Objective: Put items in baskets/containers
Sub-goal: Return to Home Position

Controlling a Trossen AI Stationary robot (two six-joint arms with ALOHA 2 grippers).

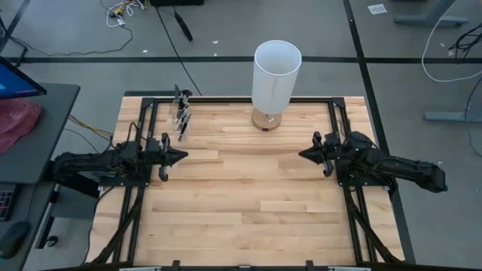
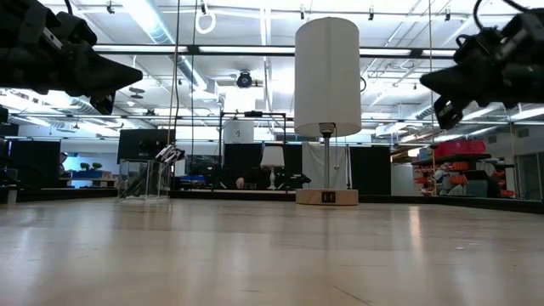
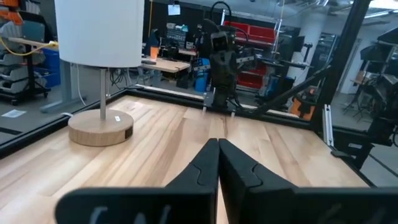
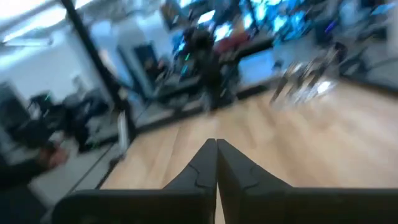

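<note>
Left fingers (image 3: 200, 171) pressed together, cup (image 2: 140, 180) seemingly holding brushes (image 2: 170, 154)

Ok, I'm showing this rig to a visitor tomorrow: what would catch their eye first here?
Most likely the tall table lamp with a white cylindrical shade and round wooden base, standing at the far middle of the pale wooden table. Next, the small clear container holding thin dark brushes near the far left corner. The left gripper and right gripper sit shut at opposite sides, tips facing each other.
</note>
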